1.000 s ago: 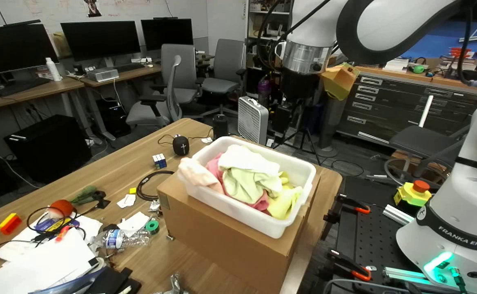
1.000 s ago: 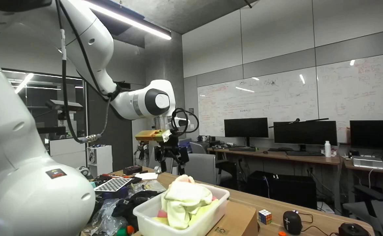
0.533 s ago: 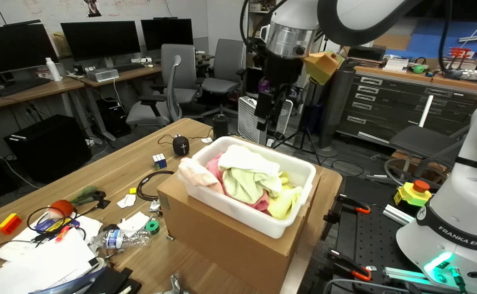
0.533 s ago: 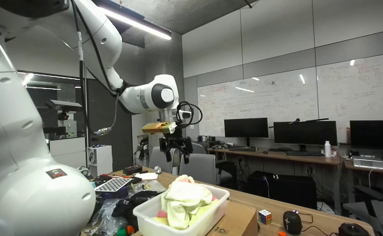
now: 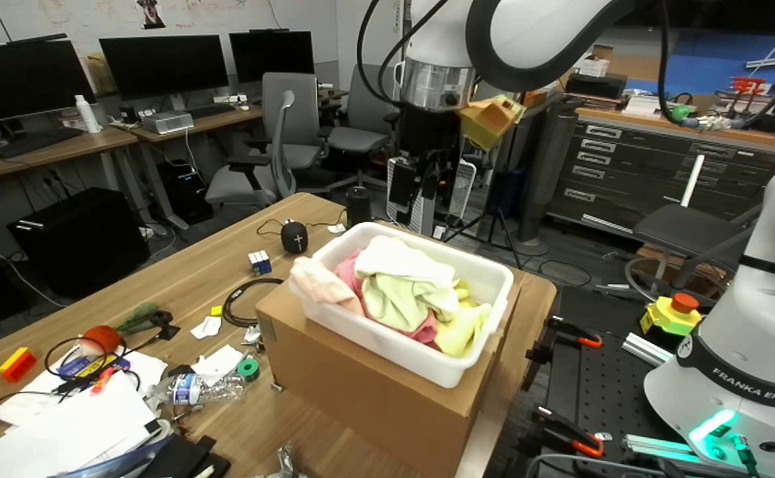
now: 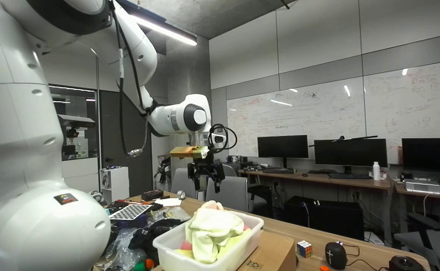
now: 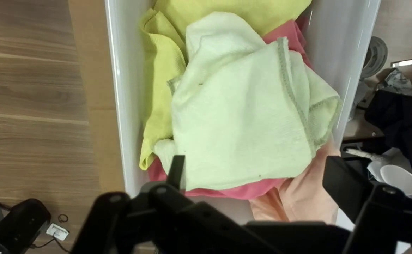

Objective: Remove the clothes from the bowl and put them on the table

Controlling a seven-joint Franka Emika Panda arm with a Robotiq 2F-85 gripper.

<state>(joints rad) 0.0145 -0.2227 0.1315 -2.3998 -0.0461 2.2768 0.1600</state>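
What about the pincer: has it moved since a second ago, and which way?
Yes. In an exterior view, the pincer has shifted toward the picture's left, narrowing its sideways gap to the unmoved Rubik's cube.

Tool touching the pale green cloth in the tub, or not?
Apart. In an exterior view, the tool hangs above the pale green cloth, with a grey chair showing in the gap beneath the tool.
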